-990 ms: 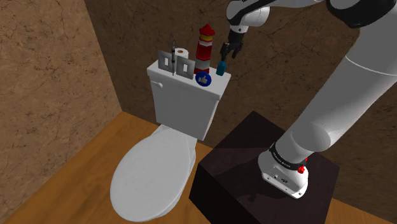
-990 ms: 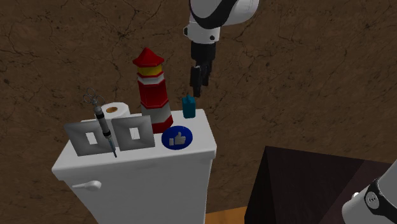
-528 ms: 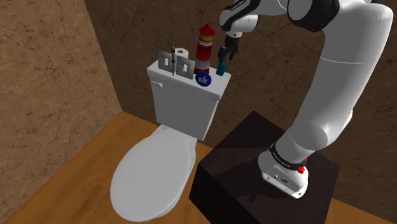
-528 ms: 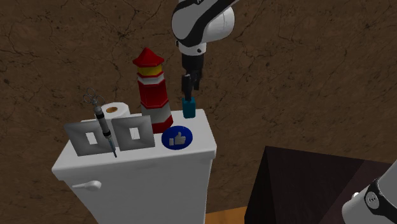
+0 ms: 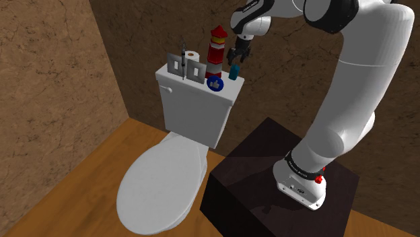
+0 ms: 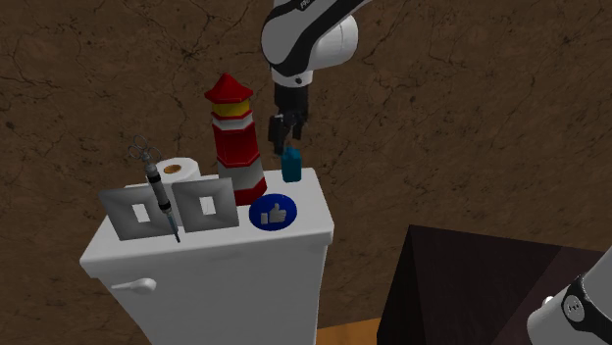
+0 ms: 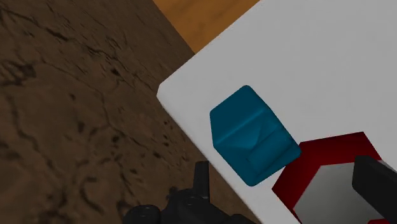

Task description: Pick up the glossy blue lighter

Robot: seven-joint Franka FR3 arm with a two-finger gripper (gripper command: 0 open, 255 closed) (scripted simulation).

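My tool (image 6: 287,137) hangs spread and empty above the blue lighter (image 6: 291,165); I'd centre it, clear of the toy lighthouse (image 6: 235,137), before descending.

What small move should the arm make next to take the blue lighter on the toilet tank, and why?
Probably lower the gripper straight down. Its open fingers hang just above the upright blue lighter, not yet around it, and the red and white lighthouse stands close beside, so little sideways room is left.
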